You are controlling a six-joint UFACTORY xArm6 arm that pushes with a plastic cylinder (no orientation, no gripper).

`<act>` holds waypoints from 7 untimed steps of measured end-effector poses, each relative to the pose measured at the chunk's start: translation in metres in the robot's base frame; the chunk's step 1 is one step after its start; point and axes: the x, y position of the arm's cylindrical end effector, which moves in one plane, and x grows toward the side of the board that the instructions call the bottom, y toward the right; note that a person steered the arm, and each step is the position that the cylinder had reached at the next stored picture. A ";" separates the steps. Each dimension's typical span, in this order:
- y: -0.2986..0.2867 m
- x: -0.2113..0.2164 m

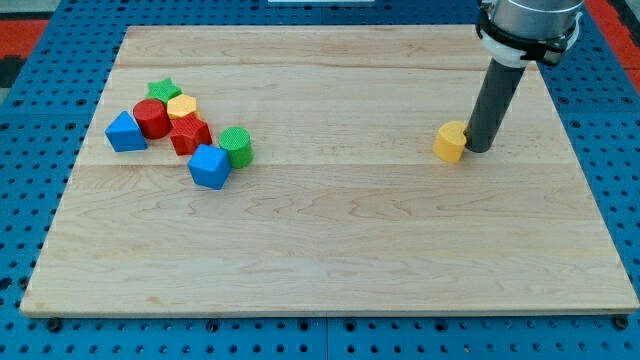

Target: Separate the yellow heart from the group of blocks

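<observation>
a pale wooden bench (330,230) lies over a blue pegboard surround (30,130), seen in the one camera view. at about 3 o'clock on the bench, the yellow heart (451,142) sits alone, well apart from the other blocks. my tip (479,149) stands just beside it, touching its 3 o'clock side; the arm has no fingers, only the dark rod. at about 9 o'clock on the bench is the cluster: a green star (162,90), a yellow hexagon-like block (182,105), a red cylinder (152,118), a blue triangular block (125,132), a red star-like block (189,134), a green cylinder (237,146) and a blue cube-like block (209,166).
</observation>
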 end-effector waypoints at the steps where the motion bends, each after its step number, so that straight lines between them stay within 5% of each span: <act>1: -0.002 0.027; 2: -0.062 0.003; 4: -0.051 -0.027; 6: -0.129 -0.041; 7: -0.100 -0.068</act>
